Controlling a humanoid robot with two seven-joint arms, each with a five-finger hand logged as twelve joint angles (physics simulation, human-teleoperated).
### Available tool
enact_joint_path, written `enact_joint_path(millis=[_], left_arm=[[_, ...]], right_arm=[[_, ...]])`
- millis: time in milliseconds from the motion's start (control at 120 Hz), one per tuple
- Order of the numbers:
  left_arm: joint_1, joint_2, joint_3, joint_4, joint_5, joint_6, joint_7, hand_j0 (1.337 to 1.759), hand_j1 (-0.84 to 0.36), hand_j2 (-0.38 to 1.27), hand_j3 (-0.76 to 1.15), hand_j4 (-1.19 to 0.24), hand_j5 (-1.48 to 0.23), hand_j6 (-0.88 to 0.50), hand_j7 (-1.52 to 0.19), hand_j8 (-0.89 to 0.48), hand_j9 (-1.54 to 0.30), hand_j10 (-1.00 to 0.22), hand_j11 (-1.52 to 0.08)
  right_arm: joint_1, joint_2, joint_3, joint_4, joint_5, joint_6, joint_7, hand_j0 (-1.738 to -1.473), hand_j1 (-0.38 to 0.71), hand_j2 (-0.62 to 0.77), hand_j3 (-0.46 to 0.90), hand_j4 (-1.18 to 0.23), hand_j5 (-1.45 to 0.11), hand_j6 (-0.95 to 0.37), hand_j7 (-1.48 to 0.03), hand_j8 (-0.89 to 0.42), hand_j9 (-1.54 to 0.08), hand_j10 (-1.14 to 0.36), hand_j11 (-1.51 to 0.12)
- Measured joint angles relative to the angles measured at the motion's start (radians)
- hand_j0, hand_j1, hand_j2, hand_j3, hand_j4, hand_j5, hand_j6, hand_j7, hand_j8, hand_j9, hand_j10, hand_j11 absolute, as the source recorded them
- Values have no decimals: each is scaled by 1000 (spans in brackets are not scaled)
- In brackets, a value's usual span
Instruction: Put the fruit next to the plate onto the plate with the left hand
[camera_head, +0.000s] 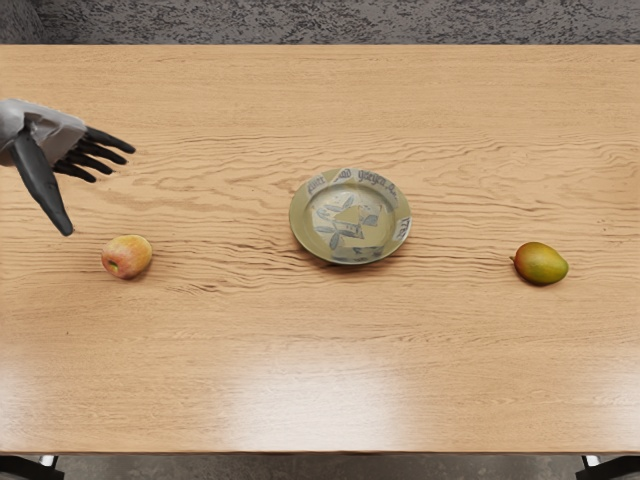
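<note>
A red and yellow apple (127, 256) lies on the wooden table, left of the plate. The plate (350, 215) is cream with blue patterns and sits near the table's middle, with nothing on it. My left hand (70, 160) comes in from the left edge, above and to the left of the apple. Its dark fingers (100, 150) are spread and hold nothing, and the thumb points down toward the apple without touching it. A green and red mango (540, 263) rests far to the right of the plate.
The wooden table (320, 370) spans the whole view, with its front edge near the bottom. Grey floor shows beyond the far edge.
</note>
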Motion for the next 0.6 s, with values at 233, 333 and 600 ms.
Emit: enact_joint_path(millis=[233, 333, 600], left_arm=[[-3, 47, -14, 3, 22, 0, -1, 1658, 330, 3, 0, -17, -21, -17, -21, -17, -21, -17, -21], [-8, -13, -26, 24, 47, 0, 1, 1658, 333, 3, 0, -15, -18, -16, -18, -15, -18, -15, -18], [-182, -468, 312, -20, 12, 79, 14, 1658, 343, 1, 0, -6, -7, -6, -7, -6, -7, -6, -7]], right_arm=[[0, 0, -2, -3, 2, -3, 0, -1658, -331, -3, 0, -15, -20, -15, -20, -15, -20, -15, -20], [0, 0, -2, -3, 2, -3, 0, -1658, -331, -3, 0, -15, -20, -15, -20, -15, -20, -15, -20], [0, 0, -2, -3, 3, -3, 0, -1658, -331, -3, 0, -15, -20, -15, -20, -15, -20, -15, -20]])
